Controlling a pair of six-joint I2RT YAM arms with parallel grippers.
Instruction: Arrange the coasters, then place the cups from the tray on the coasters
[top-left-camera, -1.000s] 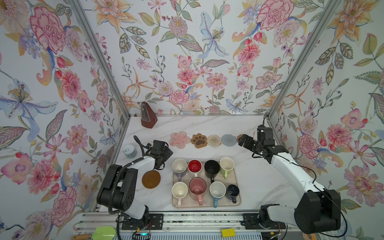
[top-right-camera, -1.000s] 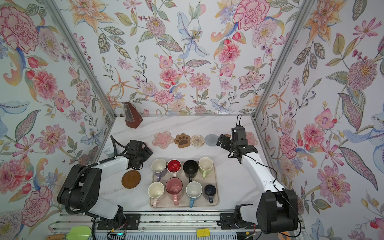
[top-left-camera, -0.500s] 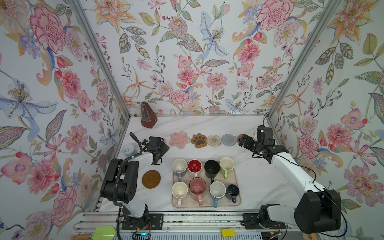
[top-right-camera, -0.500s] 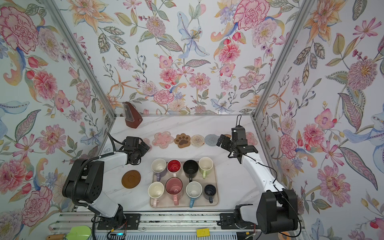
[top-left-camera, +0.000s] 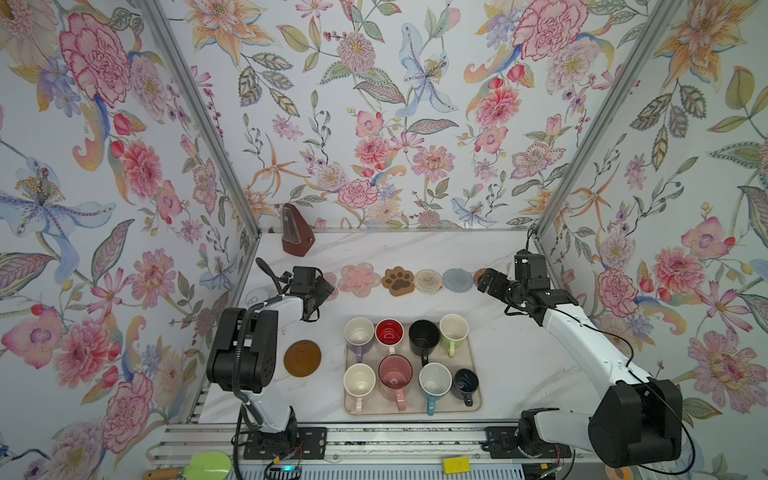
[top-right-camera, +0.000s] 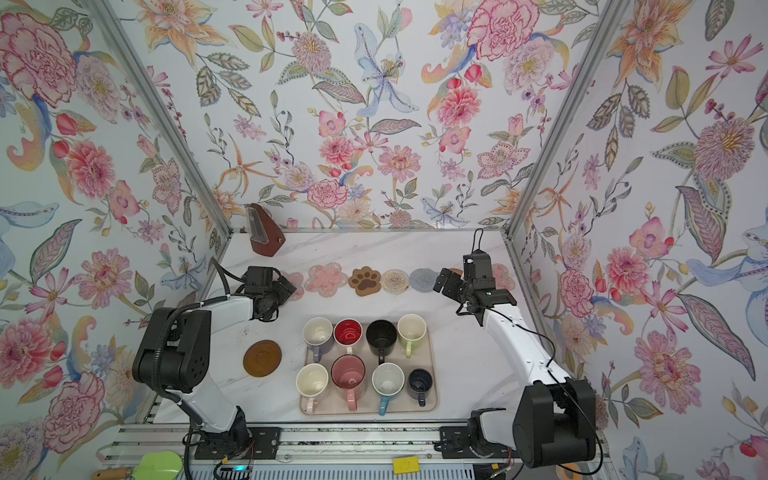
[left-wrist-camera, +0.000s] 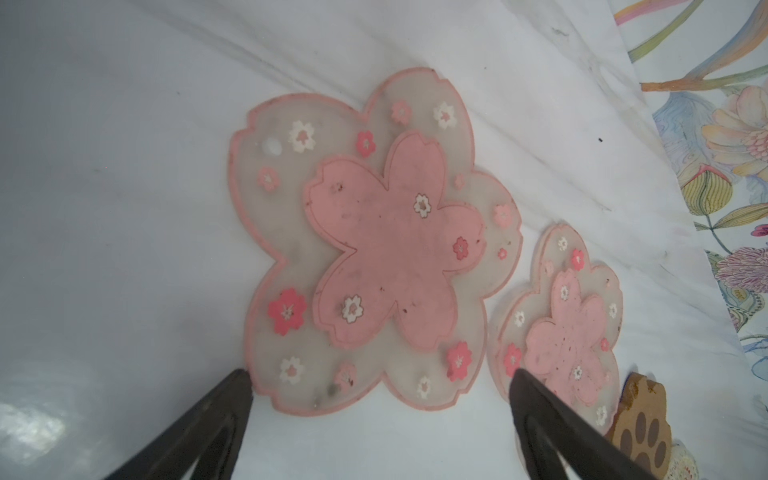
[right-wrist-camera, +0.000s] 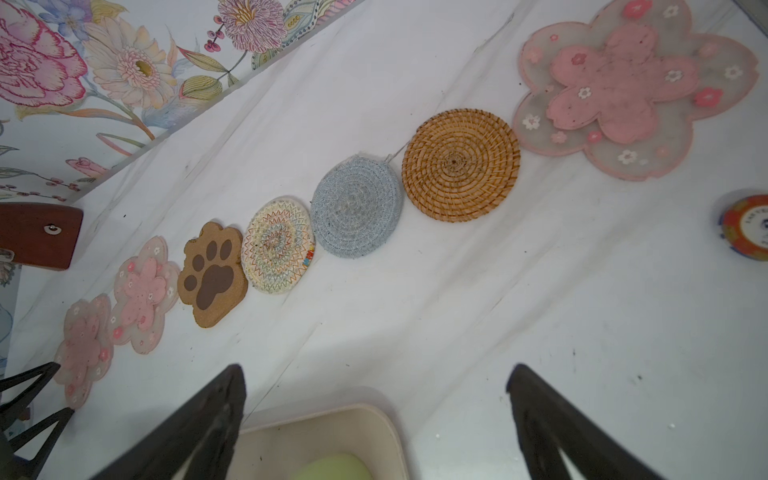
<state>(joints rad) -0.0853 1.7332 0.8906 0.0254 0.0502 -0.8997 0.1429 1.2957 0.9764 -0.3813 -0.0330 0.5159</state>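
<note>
Seven coasters lie in a row at the back: a pink flower (left-wrist-camera: 374, 245), a second pink flower (top-left-camera: 360, 280), a paw print (top-left-camera: 397, 281), cream (top-left-camera: 428, 281) and grey (top-left-camera: 457, 279) woven rounds, rattan (right-wrist-camera: 461, 164) and a third pink flower (right-wrist-camera: 636, 87). A brown disc coaster (top-left-camera: 302, 358) lies alone, left of the tray (top-left-camera: 475, 401). Several cups stand on the tray, among them lavender (top-left-camera: 358, 334), black (top-left-camera: 424, 337) and light green (top-left-camera: 454, 330). My left gripper (top-left-camera: 326, 289) hangs open over the row's left flower. My right gripper (top-left-camera: 486, 282) is open and empty near the rattan coaster.
A brown wooden metronome (top-left-camera: 296, 232) stands at the back left. A small pale-blue can (top-left-camera: 253, 296) sits by the left wall. An orange and blue poker chip (right-wrist-camera: 746, 228) lies near the right flower. A green spatula (top-left-camera: 208, 465) lies on the front rail.
My left gripper has moved a little left and toward the back, up to the left end of the coaster row. The right arm has stayed still.
</note>
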